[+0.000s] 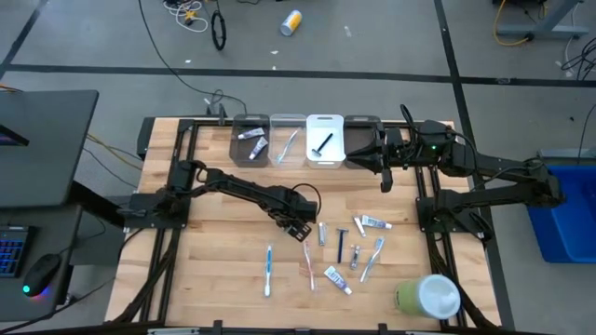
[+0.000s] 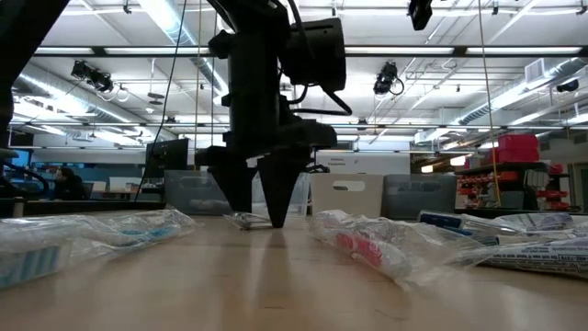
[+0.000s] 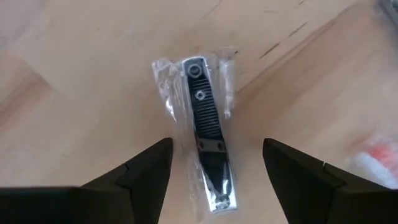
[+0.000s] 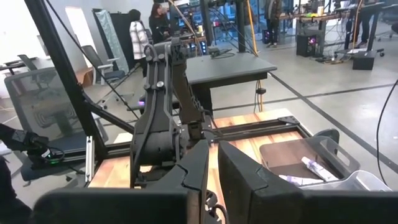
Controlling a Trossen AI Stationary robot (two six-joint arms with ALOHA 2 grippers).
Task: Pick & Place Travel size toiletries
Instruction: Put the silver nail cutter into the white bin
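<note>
As left gripper hangs, jaws apart, astride wrapped nail clipper on table, slippery wrap risks slipped grip; right gripper, jaws together, idles over bins

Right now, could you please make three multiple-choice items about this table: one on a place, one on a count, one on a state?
1. Where is the left tool?
A. over the bins
B. above a wrapped nail clipper on the wooden table
C. off the table

2. How many bins stand in the row at the table's far edge?
A. two
B. four
C. six

3. How are the left tool's fingers?
A. open, holding nothing
B. shut on a tube
C. hidden

Answers: 1 B, the left wrist view shows the nail clipper between the fingers. 2 B, the high view shows four. 3 A, they stand apart beside the nail clipper.
</note>
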